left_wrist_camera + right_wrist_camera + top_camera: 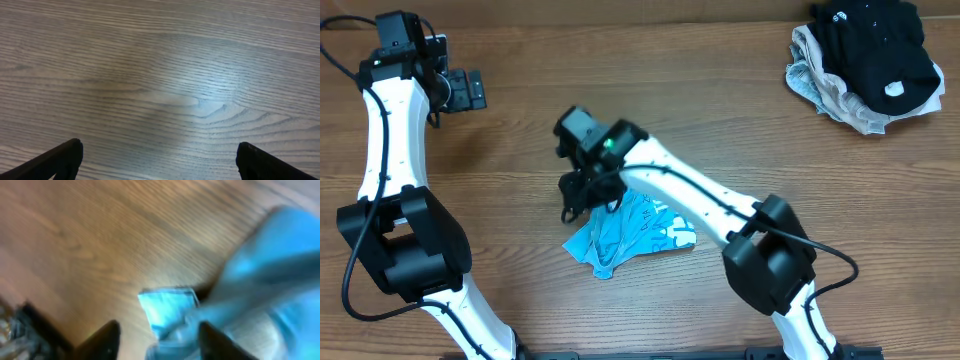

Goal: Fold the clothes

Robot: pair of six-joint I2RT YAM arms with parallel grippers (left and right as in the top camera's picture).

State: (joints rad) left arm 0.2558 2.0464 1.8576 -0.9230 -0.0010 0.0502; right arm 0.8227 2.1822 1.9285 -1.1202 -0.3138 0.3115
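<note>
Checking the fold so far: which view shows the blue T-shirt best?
Overhead: nearly all the bunched T-shirt shows, its top edge under the right arm. Right wrist gives a blurred close-up of part of it; left wrist sees only table.

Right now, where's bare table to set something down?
Bare: far strip of table between left tool and black garment; also the right side below that pile. Crowded: centre, where right tool hangs over the blue T-shirt.

We found a brown wood-grain table [720, 100]. Near its middle, toward the front edge, a crumpled sky-blue T-shirt [630, 235] lay directly on the surface. At the far right corner lay a heaped beige-and-white cloth [817, 88], with a black garment [870, 40] on top.
</note>
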